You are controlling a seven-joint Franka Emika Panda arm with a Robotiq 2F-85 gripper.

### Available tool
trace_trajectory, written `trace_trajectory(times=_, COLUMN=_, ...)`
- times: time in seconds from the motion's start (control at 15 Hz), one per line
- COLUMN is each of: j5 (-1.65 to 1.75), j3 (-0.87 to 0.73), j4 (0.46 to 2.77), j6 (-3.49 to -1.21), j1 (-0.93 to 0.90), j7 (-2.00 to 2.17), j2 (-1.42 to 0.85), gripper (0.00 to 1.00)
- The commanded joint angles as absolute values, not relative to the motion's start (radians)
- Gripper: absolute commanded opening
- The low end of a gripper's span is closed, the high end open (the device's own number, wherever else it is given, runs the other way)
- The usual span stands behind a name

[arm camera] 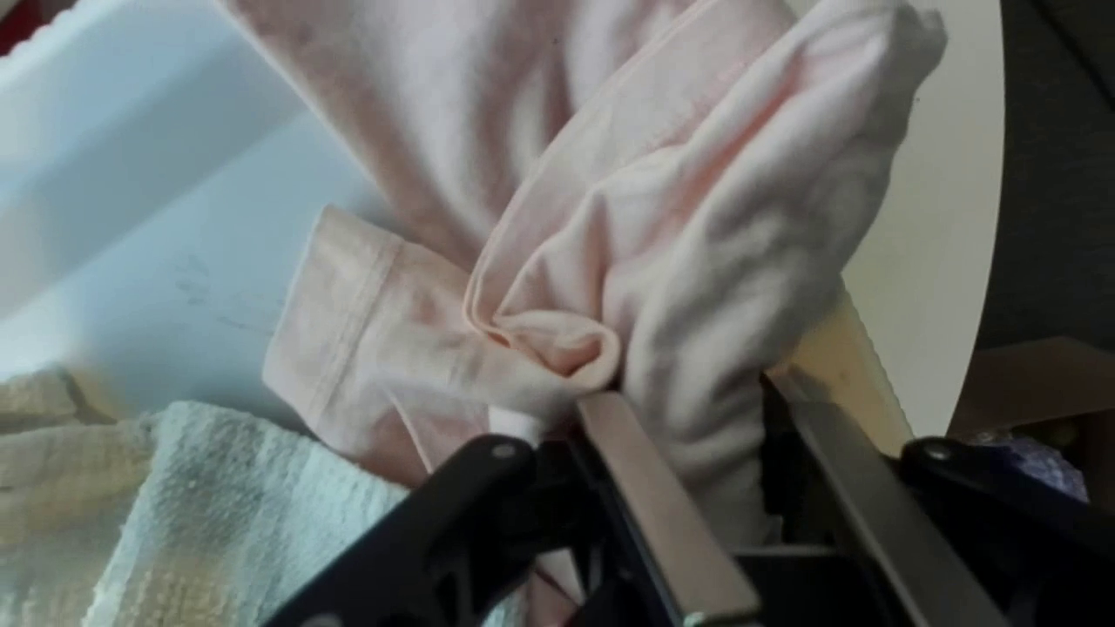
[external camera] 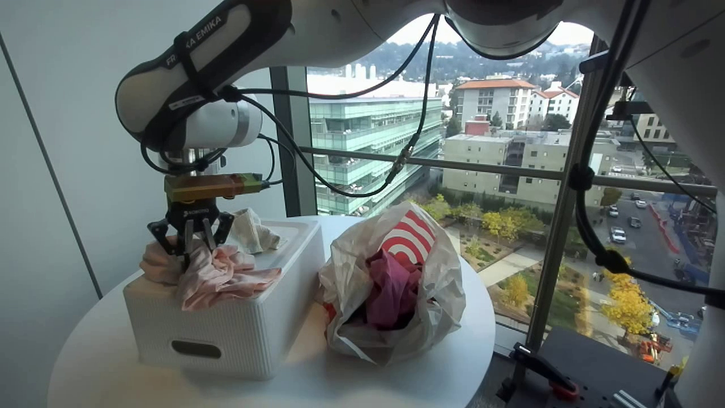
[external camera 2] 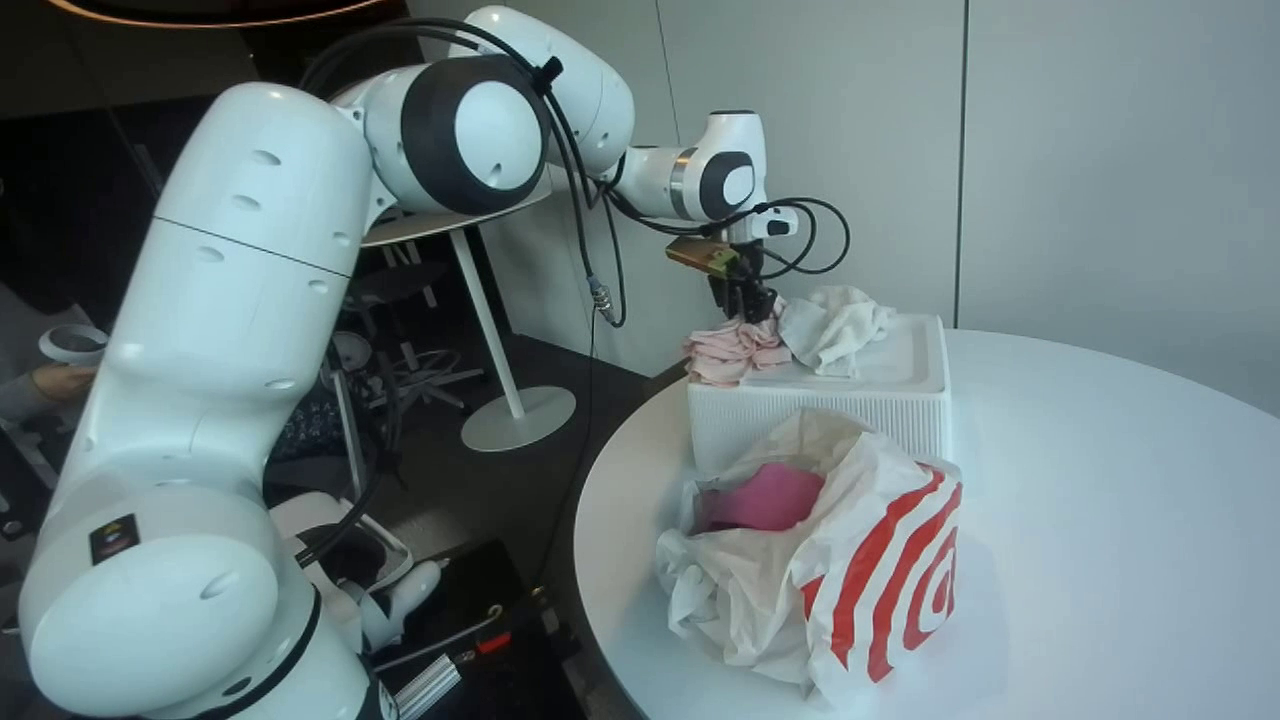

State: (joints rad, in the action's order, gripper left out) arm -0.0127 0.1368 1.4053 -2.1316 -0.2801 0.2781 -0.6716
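Apparently, the step in hand is a grasp: at left of the frame in an exterior view, the gripper (external camera: 199,251) rests in a crumpled pink cloth (external camera: 224,277). We see its fingers (arm camera: 669,514) parted at lower right of the wrist view, folds between them and no firm pinch showing. The cloth lies atop a white box (external camera: 238,328) on the table (external camera: 96,340), drooping over the front edge, beside a pale towel (external camera: 255,233). Next, we judge, the move calls for closing on a thick fold.

A black end effector (external camera 2: 745,315) touches crumpled pink cloth (external camera 2: 733,354) on a ribbed, rectangular white box (external camera 2: 722,432) beside a red-striped white plastic bag (external camera 2: 778,592).
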Motion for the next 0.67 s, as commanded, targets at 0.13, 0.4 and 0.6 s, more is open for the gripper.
trace_trajectory(times=0.13, j5=-0.097, j3=0.147, j4=1.350, j6=-2.110, j1=-0.244, j7=0.251, j2=-0.668, gripper=0.04)
trace_trajectory(times=0.4, j5=-0.156, j3=0.142, j4=1.403, j6=-2.163, j1=-0.205, j7=0.262, j2=-0.571, gripper=0.06)
trace_trajectory(times=0.6, j5=-0.169, j3=0.127, j4=1.482, j6=-2.199, j1=-0.184, j7=0.285, j2=-0.443, gripper=0.07)
